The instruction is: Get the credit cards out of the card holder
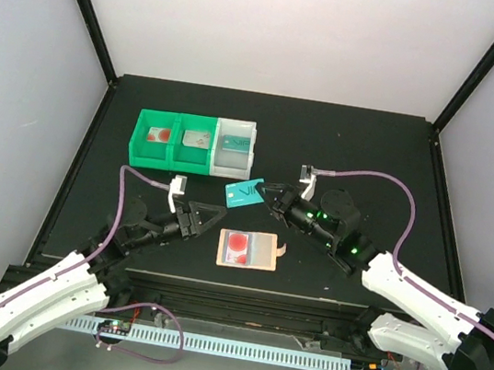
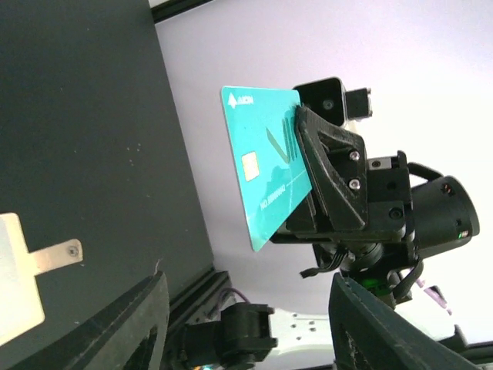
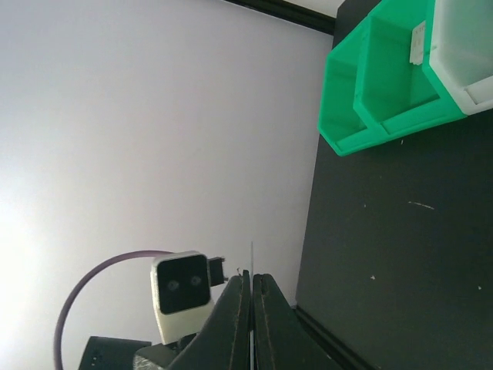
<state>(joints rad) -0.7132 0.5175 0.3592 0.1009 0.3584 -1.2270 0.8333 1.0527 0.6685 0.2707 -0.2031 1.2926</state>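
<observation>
Right gripper (image 1: 269, 196) has its fingers pressed together on one end of a teal card (image 1: 246, 193), holding it in the air above the black table (image 1: 372, 157), just in front of the white bin (image 1: 236, 146). In the left wrist view the teal card (image 2: 262, 166) stands nearly on edge, its chip and print facing the camera. Left gripper (image 1: 214, 219) is spread wide and empty, hovering high just left of the card holder (image 1: 248, 249). That tan holder lies flat on the table between the two arms, its small tab (image 1: 282, 249) pointing right and a red-pink card (image 1: 236, 244) showing on its left half. Green bins (image 1: 175, 140) adjoin the white one.
</observation>
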